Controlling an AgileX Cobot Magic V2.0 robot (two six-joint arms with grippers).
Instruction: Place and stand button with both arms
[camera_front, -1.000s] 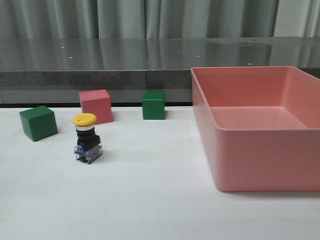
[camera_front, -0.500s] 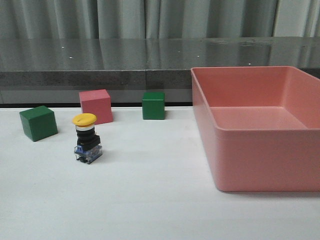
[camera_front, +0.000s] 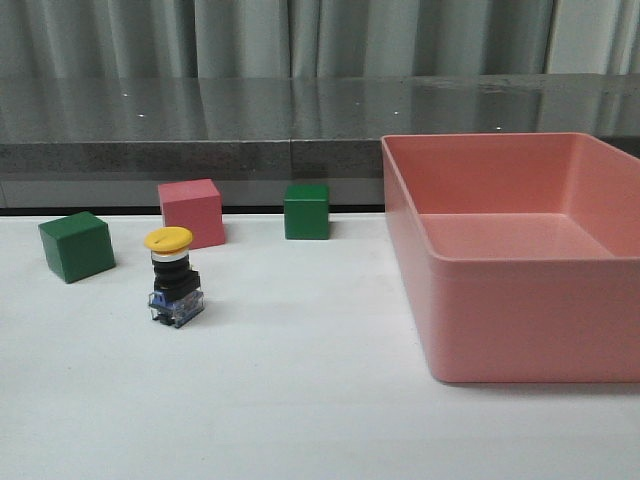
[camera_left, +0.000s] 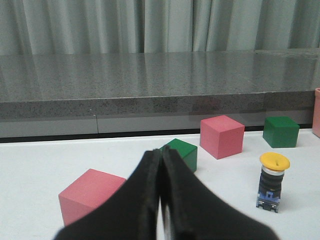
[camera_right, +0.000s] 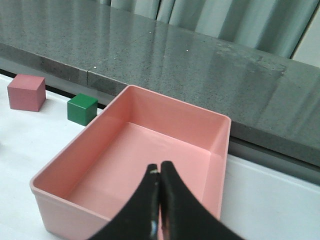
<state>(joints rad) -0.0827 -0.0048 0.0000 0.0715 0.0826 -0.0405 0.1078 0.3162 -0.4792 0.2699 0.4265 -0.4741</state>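
The button (camera_front: 174, 280) stands upright on the white table at the left, yellow cap up, black body, clear-bluish base down. It also shows in the left wrist view (camera_left: 271, 182), standing apart from my left gripper (camera_left: 161, 152), which is shut and empty, well above the table. My right gripper (camera_right: 159, 167) is shut and empty, held above the pink bin (camera_right: 135, 150). Neither arm shows in the front view.
A large pink bin (camera_front: 520, 310) fills the right side. A green cube (camera_front: 76, 245), a pink cube (camera_front: 192, 212) and another green cube (camera_front: 306, 210) stand behind the button. Another pink cube (camera_left: 90, 195) lies near my left gripper. A dark ledge runs along the back.
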